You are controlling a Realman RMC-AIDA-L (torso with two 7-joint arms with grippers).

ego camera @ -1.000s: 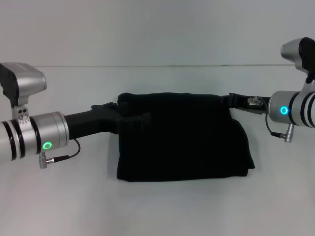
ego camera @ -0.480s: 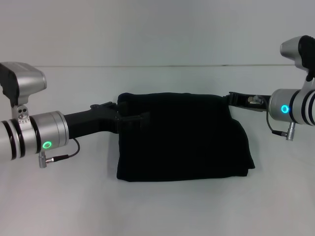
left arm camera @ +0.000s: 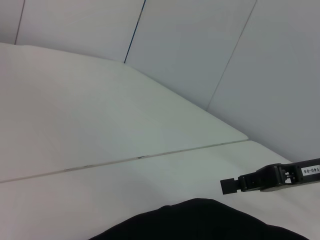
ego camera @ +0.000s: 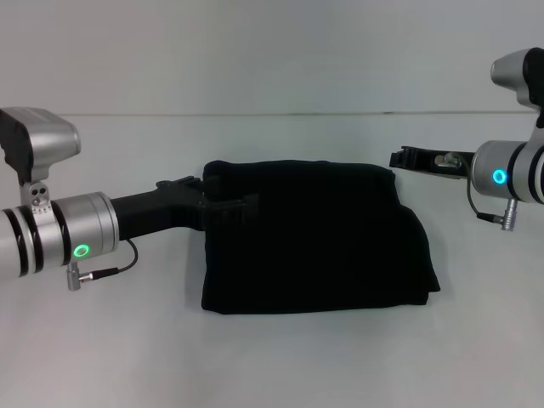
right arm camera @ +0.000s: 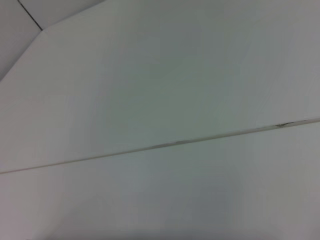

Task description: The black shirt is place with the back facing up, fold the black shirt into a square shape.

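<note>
Black shirt [ego camera: 314,238] folded into a rough rectangle mid-bench on the plain white bench [ego camera: 272,357], pale panelled wall behind. Left hand [ego camera: 229,204] over the shirt's top-left corner, grip can't tell. Right hand [ego camera: 406,158] just off the top-right corner, holding nothing, grip can't tell.

The left gripper [ego camera: 228,206] is black against the shirt [ego camera: 314,238], so its jaws cannot be read. The left wrist view cuts off most of the shirt.
</note>
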